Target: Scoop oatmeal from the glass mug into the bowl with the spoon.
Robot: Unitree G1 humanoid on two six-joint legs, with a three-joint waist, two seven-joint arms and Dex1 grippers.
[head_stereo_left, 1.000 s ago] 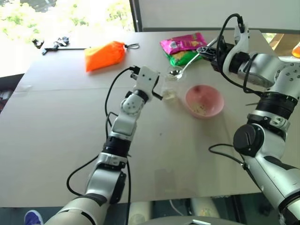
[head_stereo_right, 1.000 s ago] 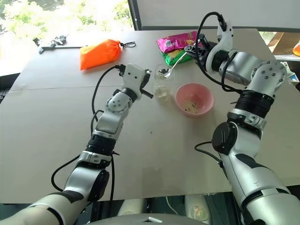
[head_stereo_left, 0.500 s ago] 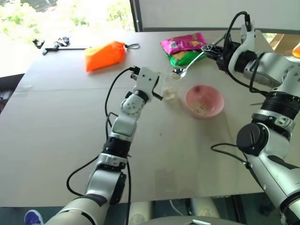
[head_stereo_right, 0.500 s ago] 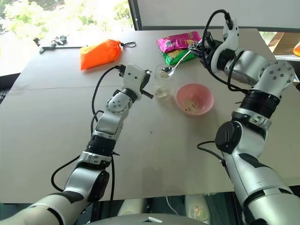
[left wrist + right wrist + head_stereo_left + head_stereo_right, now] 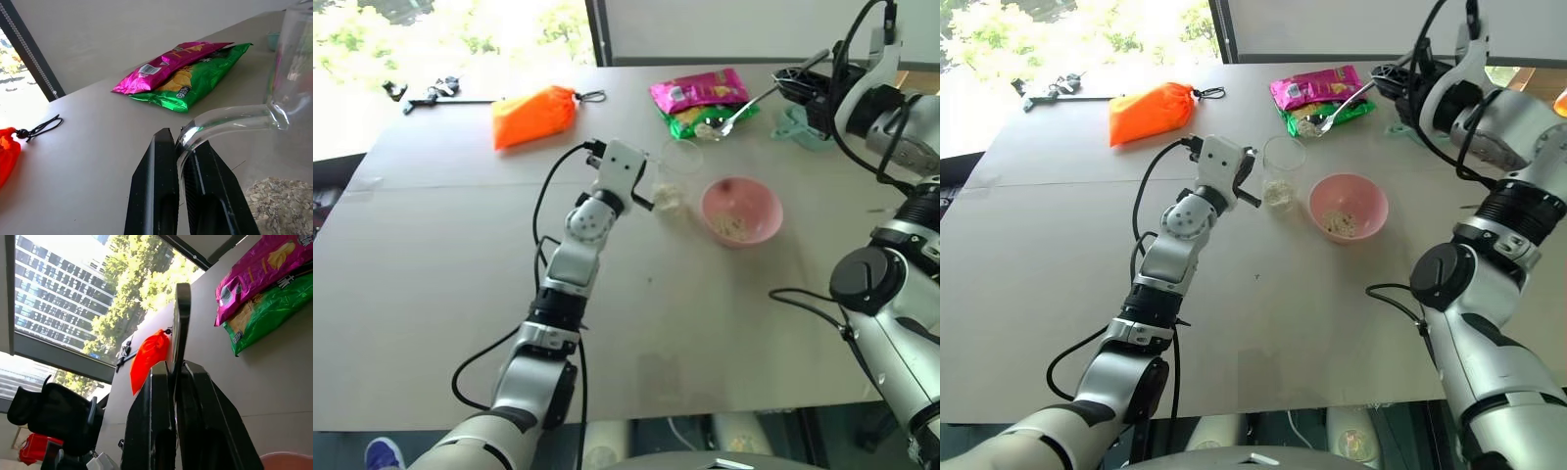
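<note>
The glass mug (image 5: 675, 178) stands on the table with oatmeal (image 5: 279, 200) in its bottom. My left gripper (image 5: 181, 138) is shut on the mug's handle (image 5: 220, 120). Just right of the mug sits the pink bowl (image 5: 741, 211), with a little oatmeal (image 5: 1337, 223) inside. My right gripper (image 5: 793, 84) is raised at the far right, shut on the handle of the silver spoon (image 5: 744, 108). The spoon slants down to the left, and its oval end (image 5: 1315, 124) hangs over the snack bags, beyond the mug, with pale oats seemingly on it.
Pink and green snack bags (image 5: 700, 98) lie behind the mug. A teal scoop-shaped item (image 5: 798, 127) lies far right under my right arm. An orange pouch (image 5: 533, 116) and black clips (image 5: 421, 93) lie far left. The table's near edge runs close to me.
My right gripper has carried the spoon up and to the right, from the mug's rim to above the snack bags. The left gripper and the mug stayed still.
</note>
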